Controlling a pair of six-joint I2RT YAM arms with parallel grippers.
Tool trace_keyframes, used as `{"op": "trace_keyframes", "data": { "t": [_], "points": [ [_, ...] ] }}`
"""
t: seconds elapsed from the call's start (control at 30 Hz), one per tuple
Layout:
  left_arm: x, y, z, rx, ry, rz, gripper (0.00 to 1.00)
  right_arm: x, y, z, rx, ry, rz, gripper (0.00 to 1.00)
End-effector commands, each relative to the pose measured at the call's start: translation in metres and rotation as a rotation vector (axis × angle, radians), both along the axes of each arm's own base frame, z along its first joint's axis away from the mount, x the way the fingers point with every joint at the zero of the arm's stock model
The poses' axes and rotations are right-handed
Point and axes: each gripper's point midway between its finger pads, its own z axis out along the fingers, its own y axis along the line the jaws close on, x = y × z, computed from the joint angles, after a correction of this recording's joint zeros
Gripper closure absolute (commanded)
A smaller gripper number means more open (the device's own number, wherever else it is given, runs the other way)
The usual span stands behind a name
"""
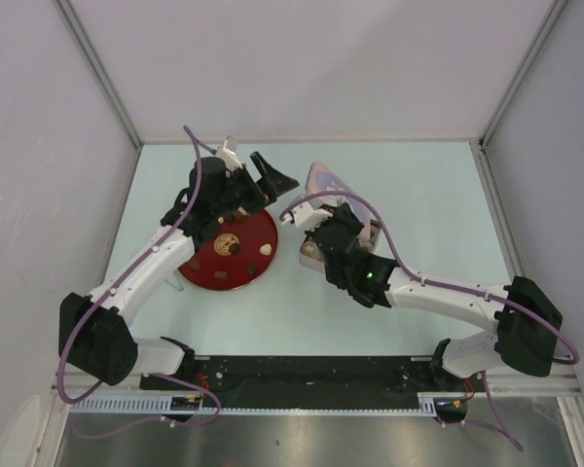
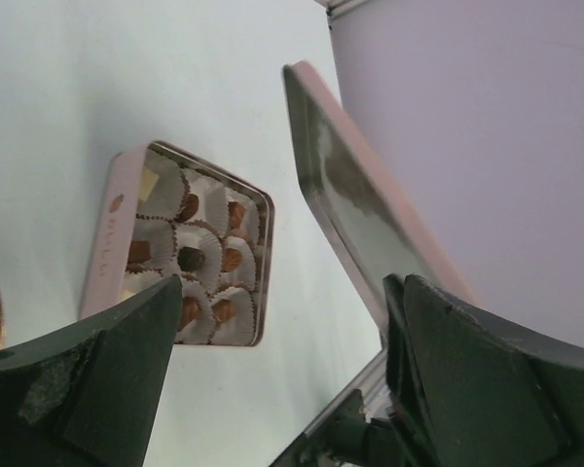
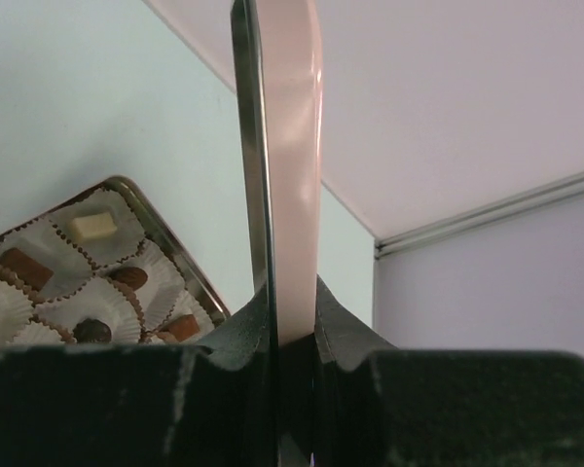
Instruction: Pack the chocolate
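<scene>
The chocolate shows as small dark and cream pieces (image 1: 265,249) on the red plate (image 1: 200,268), and as pieces (image 2: 191,259) sitting in white paper cups inside the square tin (image 2: 105,243). In the right wrist view the same tin (image 3: 165,238) lies at the lower left. My right gripper (image 3: 292,311) is shut on the edge of the pink tin lid (image 3: 290,146), which it holds up in the air. The lid (image 2: 355,199) is well clear of the table. My left gripper (image 2: 282,389) is open and empty, hovering past the plate's far edge (image 1: 258,180).
The tin (image 1: 311,255) is mostly hidden under my right arm (image 1: 370,274) in the top view. White enclosure walls (image 1: 321,68) close off the table on three sides. The rail with the arm bases (image 1: 302,375) runs along the near edge.
</scene>
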Motion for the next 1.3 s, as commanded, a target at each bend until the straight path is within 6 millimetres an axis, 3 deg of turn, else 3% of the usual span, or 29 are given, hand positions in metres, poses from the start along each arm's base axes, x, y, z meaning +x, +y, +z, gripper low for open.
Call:
{"op": "trace_keyframes", "data": {
  "t": [0.0,0.13,0.37,0.6,0.77,0.97,1.27],
  "points": [
    [-0.002,-0.013,0.043,-0.126,-0.047,-0.051,0.0,-0.007,-0.002,0.02,0.0,-0.109,-0.043,1.0],
    [-0.001,-0.013,0.058,-0.161,-0.077,-0.057,0.0,-0.019,0.003,0.022,-0.006,-0.157,-0.023,1.0],
    [-0.004,-0.02,0.055,-0.166,-0.044,-0.114,0.01,-0.031,0.014,0.018,-0.139,-0.229,0.012,1.0],
    [-0.006,-0.021,0.018,-0.074,0.075,-0.138,0.05,-0.035,0.02,0.027,-0.145,-0.337,-0.021,1.0],
    [-0.008,-0.024,-0.004,-0.029,0.125,-0.143,0.1,-0.038,0.027,0.022,-0.151,-0.341,-0.007,1.0],
    [-0.009,-0.036,-0.005,-0.035,0.13,-0.19,0.21,-0.04,0.03,0.021,-0.155,-0.339,0.003,1.0],
    [-0.018,-0.052,0.002,-0.058,0.145,-0.264,0.5,-0.039,0.031,0.014,-0.182,-0.316,0.004,0.99]
  ]
}}
